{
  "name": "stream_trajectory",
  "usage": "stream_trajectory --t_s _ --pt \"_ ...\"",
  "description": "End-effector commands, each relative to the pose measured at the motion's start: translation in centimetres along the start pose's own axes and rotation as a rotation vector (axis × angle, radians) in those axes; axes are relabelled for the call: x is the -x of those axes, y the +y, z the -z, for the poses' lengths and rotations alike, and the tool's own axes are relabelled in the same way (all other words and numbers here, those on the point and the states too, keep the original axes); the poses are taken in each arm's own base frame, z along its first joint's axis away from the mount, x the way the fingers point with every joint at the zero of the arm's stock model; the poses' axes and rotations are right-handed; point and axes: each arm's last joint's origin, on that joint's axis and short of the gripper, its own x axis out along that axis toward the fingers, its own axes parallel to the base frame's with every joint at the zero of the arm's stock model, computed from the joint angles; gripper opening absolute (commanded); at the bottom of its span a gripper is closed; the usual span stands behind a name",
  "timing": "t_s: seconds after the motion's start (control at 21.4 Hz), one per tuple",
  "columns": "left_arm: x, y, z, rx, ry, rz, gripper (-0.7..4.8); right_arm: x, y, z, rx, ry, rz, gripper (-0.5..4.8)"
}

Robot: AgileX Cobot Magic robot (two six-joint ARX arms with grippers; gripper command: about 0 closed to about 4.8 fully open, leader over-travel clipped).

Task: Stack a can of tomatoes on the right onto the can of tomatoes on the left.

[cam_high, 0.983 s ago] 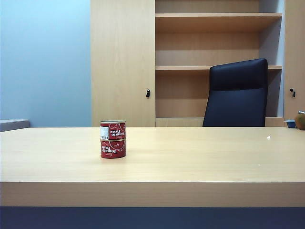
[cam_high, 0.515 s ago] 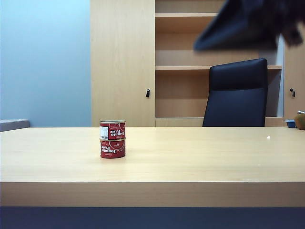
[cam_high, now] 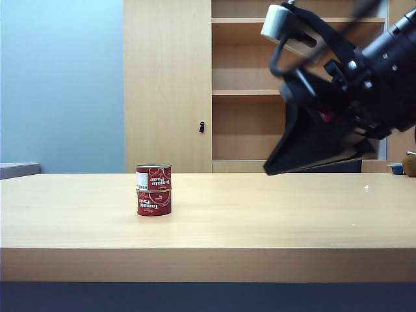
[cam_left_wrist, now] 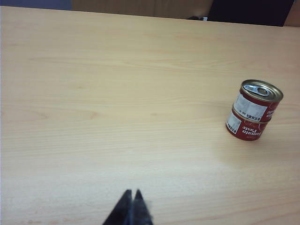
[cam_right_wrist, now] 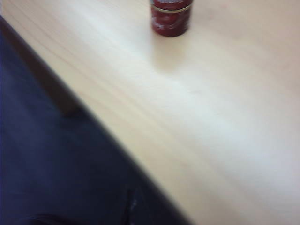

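Observation:
Two red tomato paste cans stand stacked left of the table's middle: the upper can [cam_high: 154, 177] sits squarely on the lower can [cam_high: 154, 202]. The left wrist view shows the upper can [cam_left_wrist: 258, 101] with its pull-tab lid on the lower can [cam_left_wrist: 246, 128]. My left gripper [cam_left_wrist: 132, 193] is shut and empty, hovering over bare table well away from the stack. My right gripper [cam_high: 268, 171] hangs above the table's right half, shut and empty, its tips pointing down toward the stack. In the blurred right wrist view the right gripper [cam_right_wrist: 131, 202] is over the table's front edge, with the stack [cam_right_wrist: 171, 21] far off.
The wooden table [cam_high: 260, 214] has its front edge near the camera. A black office chair [cam_high: 325, 104] stands behind it, partly hidden by my right arm. A cupboard with open shelves [cam_high: 273, 65] fills the back wall. Small items [cam_high: 408, 165] lie at the far right.
My right arm has swung into the exterior view from the upper right and come down toward the table. The stacked cans have not moved.

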Motion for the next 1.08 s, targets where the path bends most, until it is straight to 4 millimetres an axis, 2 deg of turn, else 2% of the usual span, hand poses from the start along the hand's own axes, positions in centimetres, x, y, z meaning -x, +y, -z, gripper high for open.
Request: stream_trajectory --t_s 0.05,0.23,0.37,0.47,0.61,0.7,0.84,0.98,1.08 --pt "0.0 0.0 -0.1 -0.004 -0.002 0.003 -0.05 2.3 -1.0 -1.3 0.131 -0.095 0.162 0.10" --pt "0.0 0.0 -0.1 -0.004 -0.001 0.004 -0.05 6.3 -3.4 -2.7 0.099 -0.280 0.336 0.09" --pt "0.0 0.0 -0.1 -0.004 -0.001 0.003 -0.05 9.3 -4.8 -3.1 0.056 -0.401 0.464 0.10" --pt "0.0 0.0 -0.1 -0.004 -0.001 0.005 -0.05 12.2 -5.4 -2.4 0.030 -0.523 0.591 0.10" --pt "0.0 0.0 -0.1 -0.004 -0.001 0.000 -0.05 14.5 -5.5 -0.2 0.006 -0.647 0.738 0.10" --pt "0.0 0.0 -0.1 -0.004 0.000 0.000 -0.05 14.5 -5.6 1.4 -0.003 -0.664 0.802 0.10" --pt "0.0 0.0 -0.1 -0.004 0.000 0.000 -0.05 13.6 -5.9 3.2 -0.060 -0.662 0.802 0.10" --pt "0.0 0.0 -0.1 -0.004 0.000 0.000 -0.05 12.3 -6.3 5.2 -0.130 -0.639 0.795 0.10" --pt "0.0 0.0 -0.1 -0.004 0.000 0.000 -0.05 10.5 -6.5 7.6 -0.155 -0.557 0.730 0.09"
